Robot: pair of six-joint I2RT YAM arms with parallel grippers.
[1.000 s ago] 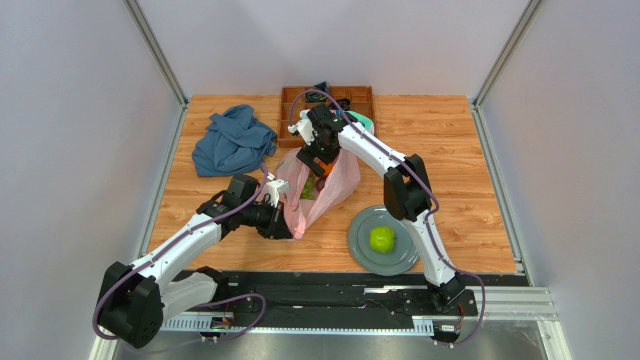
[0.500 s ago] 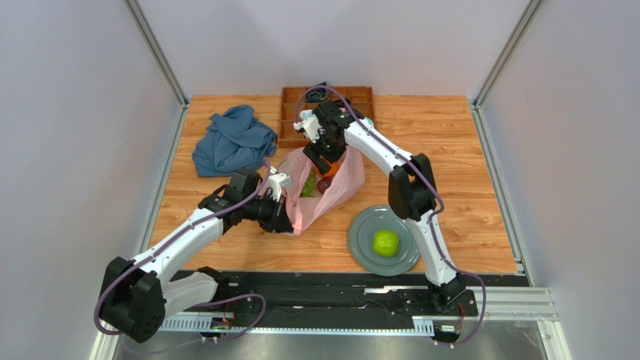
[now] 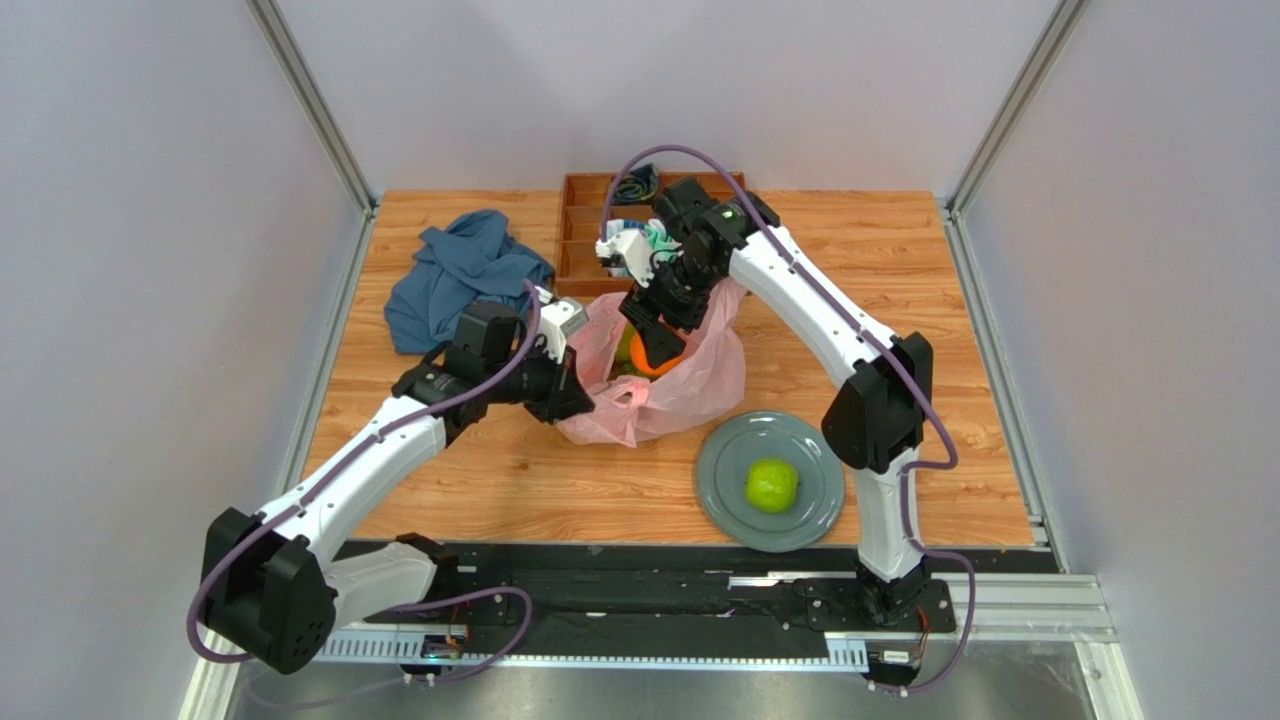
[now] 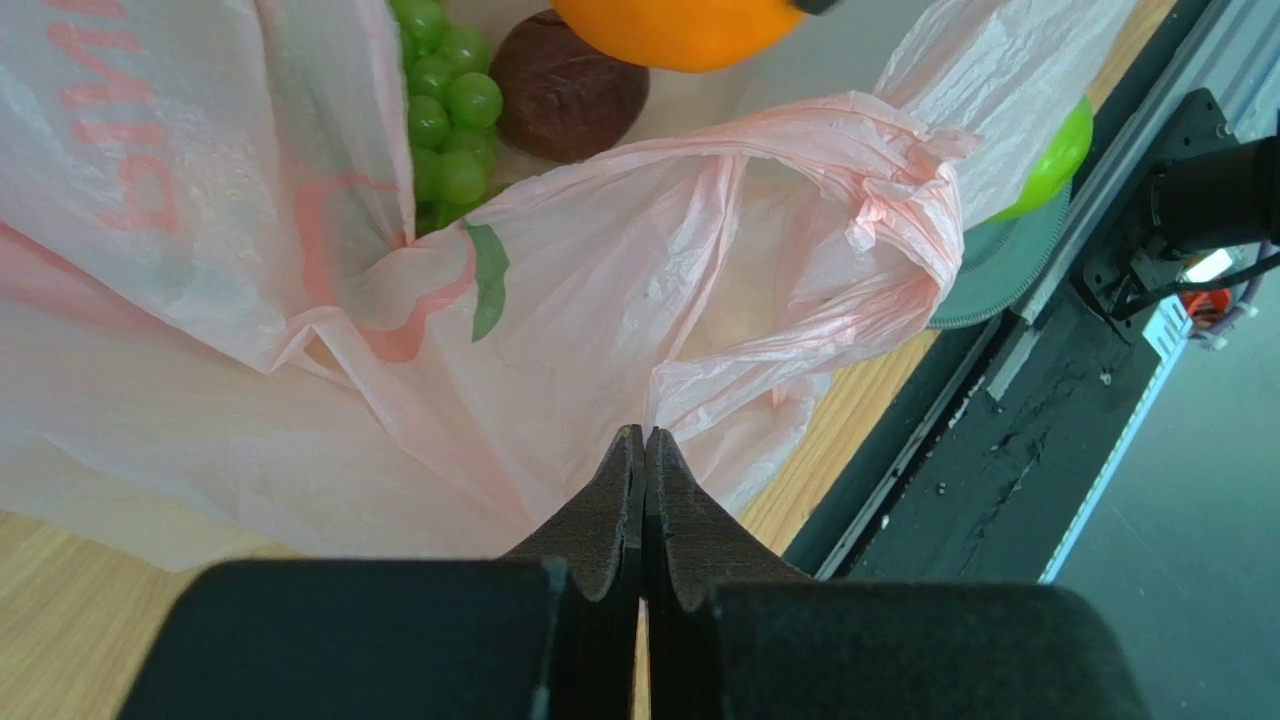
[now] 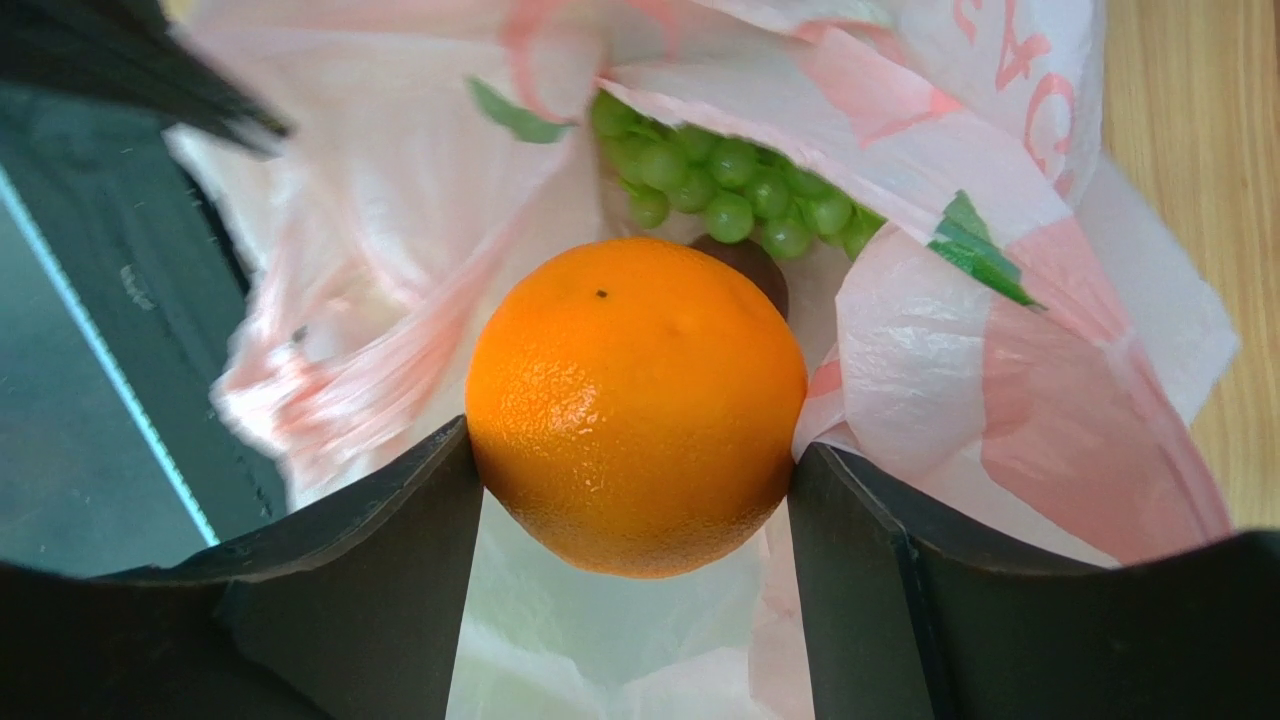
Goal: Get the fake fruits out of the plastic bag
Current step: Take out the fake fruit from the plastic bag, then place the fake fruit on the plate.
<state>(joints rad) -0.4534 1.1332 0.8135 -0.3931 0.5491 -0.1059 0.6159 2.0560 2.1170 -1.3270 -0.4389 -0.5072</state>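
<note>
The pink plastic bag [image 3: 684, 383] lies mid-table with its mouth open. My left gripper [image 3: 576, 393] is shut on the bag's left edge [image 4: 571, 375]. My right gripper [image 3: 661, 342] is shut on the orange [image 5: 636, 405], held just above the bag's mouth; the orange also shows in the top view [image 3: 655, 356] and in the left wrist view [image 4: 676, 27]. Green grapes [image 5: 721, 192] and a dark plum [image 4: 568, 102] lie inside the bag. A green apple [image 3: 771, 483] sits on the grey plate [image 3: 724, 495].
A blue cloth [image 3: 463, 278] lies at the back left. A wooden compartment tray [image 3: 589, 225] stands at the back, with teal-and-white socks [image 3: 634, 240] in it. The black rail [image 3: 676, 600] runs along the near edge.
My right gripper has lifted the orange up out of the bag. My left gripper has pulled the bag's edge up and away from the near edge; the bag has spread open.
</note>
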